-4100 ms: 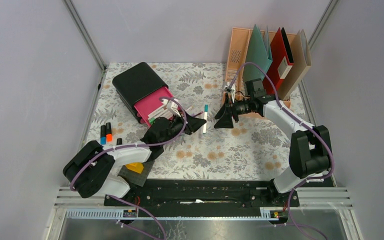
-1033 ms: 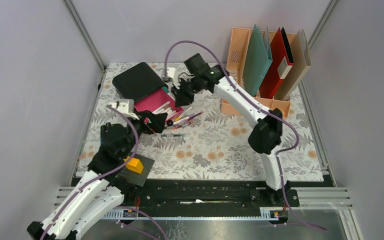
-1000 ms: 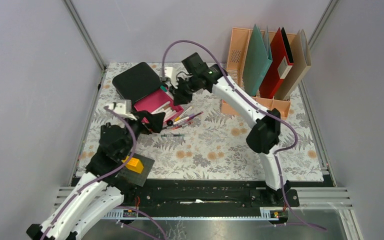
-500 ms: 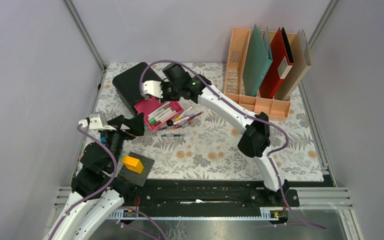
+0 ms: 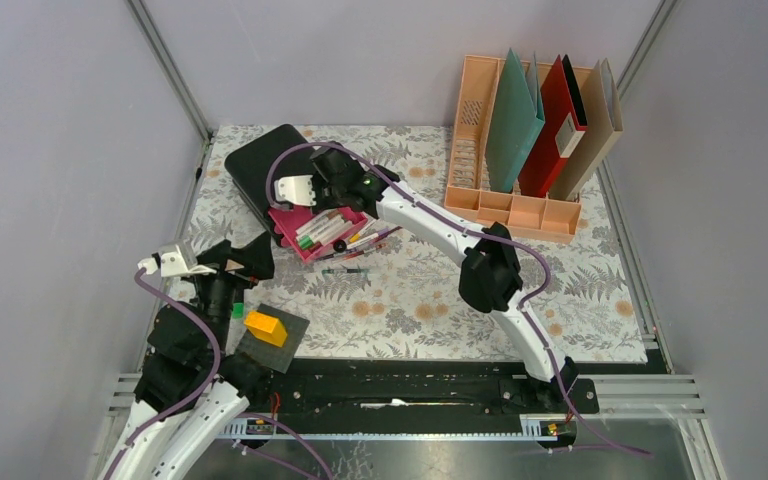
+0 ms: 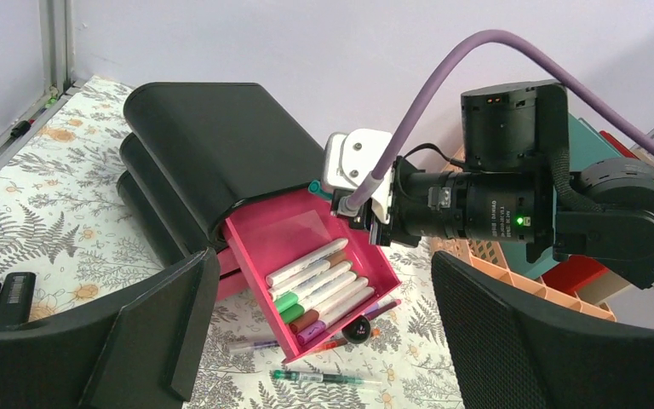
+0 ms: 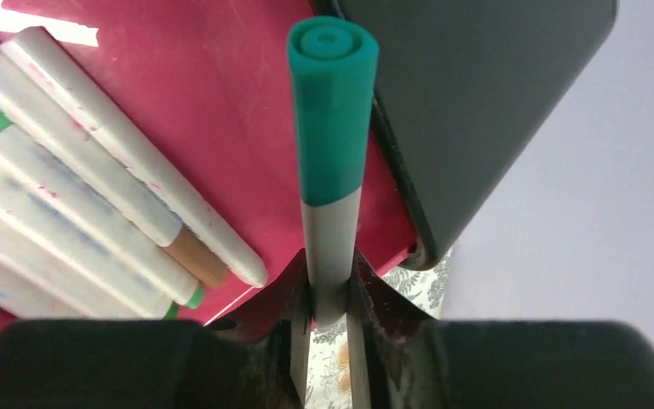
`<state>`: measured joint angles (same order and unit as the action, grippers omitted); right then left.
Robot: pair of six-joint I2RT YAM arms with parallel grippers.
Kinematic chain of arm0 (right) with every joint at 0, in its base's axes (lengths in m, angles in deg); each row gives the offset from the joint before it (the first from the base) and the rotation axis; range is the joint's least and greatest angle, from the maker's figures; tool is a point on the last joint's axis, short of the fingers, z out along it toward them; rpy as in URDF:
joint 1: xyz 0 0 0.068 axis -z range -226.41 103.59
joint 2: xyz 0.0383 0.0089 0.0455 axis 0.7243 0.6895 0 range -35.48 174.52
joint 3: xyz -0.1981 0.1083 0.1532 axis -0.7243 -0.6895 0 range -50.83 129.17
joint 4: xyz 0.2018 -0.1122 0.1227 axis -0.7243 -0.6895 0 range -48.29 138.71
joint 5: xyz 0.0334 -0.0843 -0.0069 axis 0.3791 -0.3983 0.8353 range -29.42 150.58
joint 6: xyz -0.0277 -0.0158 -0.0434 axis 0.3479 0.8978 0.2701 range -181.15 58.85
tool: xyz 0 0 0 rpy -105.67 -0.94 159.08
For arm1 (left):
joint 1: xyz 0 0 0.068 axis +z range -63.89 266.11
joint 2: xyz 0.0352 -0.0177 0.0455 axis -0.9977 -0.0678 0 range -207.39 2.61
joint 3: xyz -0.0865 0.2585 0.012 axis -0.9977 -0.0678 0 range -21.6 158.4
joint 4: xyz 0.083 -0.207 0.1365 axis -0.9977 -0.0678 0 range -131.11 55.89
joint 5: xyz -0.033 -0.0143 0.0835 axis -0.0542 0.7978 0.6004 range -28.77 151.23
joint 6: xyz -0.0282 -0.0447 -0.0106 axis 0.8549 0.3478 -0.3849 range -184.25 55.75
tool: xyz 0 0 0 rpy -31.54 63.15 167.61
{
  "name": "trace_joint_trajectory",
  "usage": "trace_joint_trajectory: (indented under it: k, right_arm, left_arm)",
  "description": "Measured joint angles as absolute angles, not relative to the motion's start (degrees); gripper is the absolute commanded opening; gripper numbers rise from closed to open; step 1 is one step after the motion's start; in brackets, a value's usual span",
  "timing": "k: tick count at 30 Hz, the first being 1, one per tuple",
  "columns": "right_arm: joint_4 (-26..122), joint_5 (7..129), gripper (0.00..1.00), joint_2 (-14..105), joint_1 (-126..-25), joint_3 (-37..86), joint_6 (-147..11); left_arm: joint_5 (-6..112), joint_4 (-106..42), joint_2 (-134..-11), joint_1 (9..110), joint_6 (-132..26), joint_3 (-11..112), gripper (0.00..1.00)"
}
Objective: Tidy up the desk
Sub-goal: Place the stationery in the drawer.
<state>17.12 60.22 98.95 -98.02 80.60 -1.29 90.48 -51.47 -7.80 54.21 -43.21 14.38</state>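
Note:
The desk wears a pale fern-and-flower cloth. At its back left lies a black drawer box with its pink drawer pulled out and several markers lying inside. My right gripper hangs over the drawer's back end, shut on a grey marker with a teal cap; the right wrist view shows the right gripper pinching the barrel, cap pointing at the box. My left gripper stands open and empty near the desk's left edge; in its own view the left gripper faces the drawer.
Loose pens lie by the drawer's front, among them a green pen and a purple one. Two black markers lie at the left. A yellow block sits on a dark pad. A peach file rack holds folders at the back right.
My right arm has swung left with the marker, from beside the drawer to over its back end. My left arm has drawn back toward the near left, now open.

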Motion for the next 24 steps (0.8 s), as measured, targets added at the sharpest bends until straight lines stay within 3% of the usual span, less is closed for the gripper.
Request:
trace_joint_trajectory:
  k: [5,24]
  right_arm:
    - [19.3,58.4,0.44,99.0,-98.0,80.6,-1.1]
    - [17.1,61.7,0.58,97.4,-98.0,78.9,-8.2]
  left_arm:
    - [90.7,-51.7,-7.8,54.2,-43.3,14.3,0.99]
    - [86.0,-49.6,-9.0,54.2,-42.6,11.4,0.99]
